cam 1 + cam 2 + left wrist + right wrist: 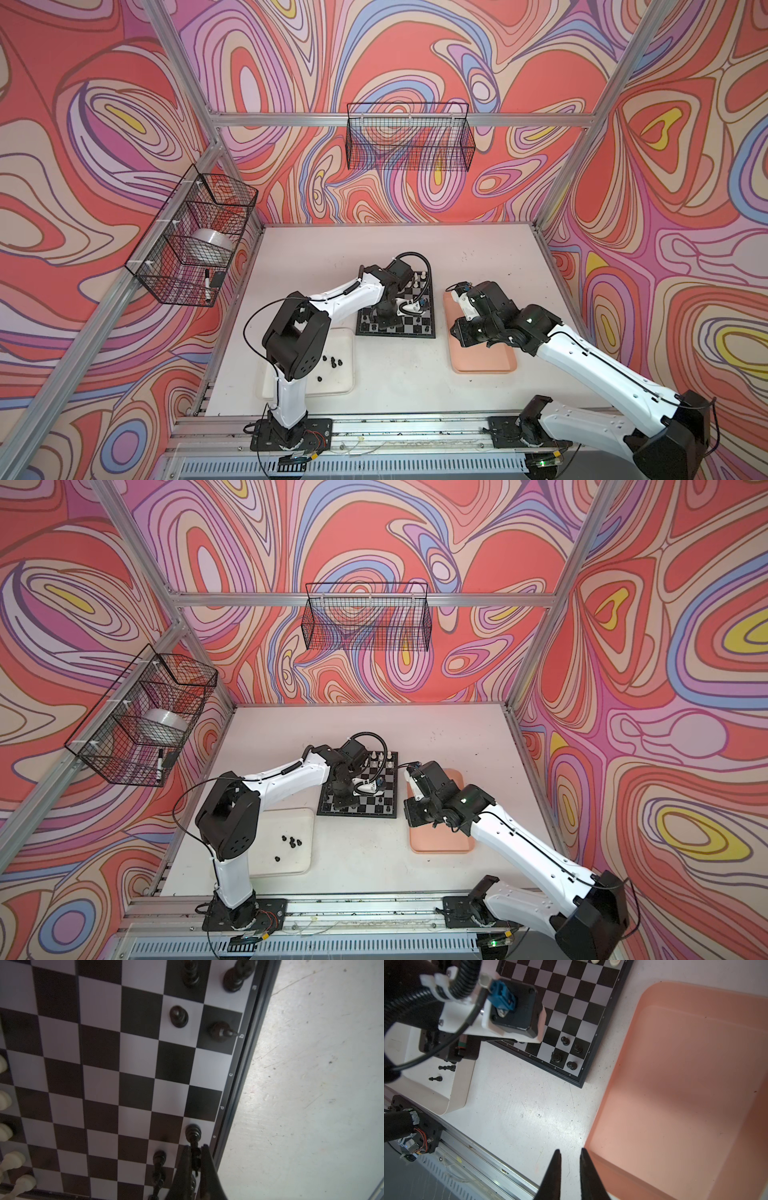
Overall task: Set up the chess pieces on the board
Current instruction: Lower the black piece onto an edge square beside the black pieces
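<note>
— Gripping anything, the left gripper (pixel 195 1147)?

— It is clamping a black chess piece (pixel 193 1133) over an edge square of the board (pixel 99 1047). Whether the piece is touching the square, I cannot tell. A second black piece (pixel 159 1159) is standing just beside one finger, crowding it.

— And the right gripper (pixel 570 1150)?

— It is hanging narrowly parted, holding nothing. The pink tray (pixel 675 1084) is lying just beside its tips, and the board well ahead.

High top views and close wrist cameras share the board (pixel 419 324).
</note>
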`<action>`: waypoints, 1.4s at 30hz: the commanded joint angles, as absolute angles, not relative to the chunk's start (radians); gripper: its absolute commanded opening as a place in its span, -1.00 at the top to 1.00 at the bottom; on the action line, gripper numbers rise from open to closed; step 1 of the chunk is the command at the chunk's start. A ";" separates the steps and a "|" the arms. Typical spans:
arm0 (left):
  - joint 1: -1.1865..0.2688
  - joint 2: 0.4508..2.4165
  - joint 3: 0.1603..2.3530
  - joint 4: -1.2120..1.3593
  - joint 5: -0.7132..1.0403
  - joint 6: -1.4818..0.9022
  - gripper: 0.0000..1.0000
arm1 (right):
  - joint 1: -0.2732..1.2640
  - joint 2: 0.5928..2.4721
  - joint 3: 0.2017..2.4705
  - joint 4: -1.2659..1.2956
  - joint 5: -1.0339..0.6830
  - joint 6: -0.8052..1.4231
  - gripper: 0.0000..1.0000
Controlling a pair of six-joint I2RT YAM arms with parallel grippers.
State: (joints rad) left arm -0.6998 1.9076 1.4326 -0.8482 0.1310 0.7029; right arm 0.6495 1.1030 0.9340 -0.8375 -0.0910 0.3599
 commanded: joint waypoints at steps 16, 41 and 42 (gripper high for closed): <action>-0.704 1.910 1.408 -0.861 0.138 0.709 0.87 | 0.652 1.104 0.913 -0.817 -0.072 0.351 0.65; -0.704 1.904 1.410 -0.871 0.127 0.711 0.56 | 0.652 1.107 0.907 -0.814 -0.067 0.348 0.64; -0.704 1.903 1.410 -0.871 0.126 0.712 0.55 | 0.652 1.106 0.907 -0.814 -0.067 0.347 0.64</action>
State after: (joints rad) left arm -0.6998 1.9072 1.4185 -0.8455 0.1295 0.7033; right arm 0.6495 1.1034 0.9176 -0.8227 -0.0788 0.3565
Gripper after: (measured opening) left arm 0.217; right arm 0.181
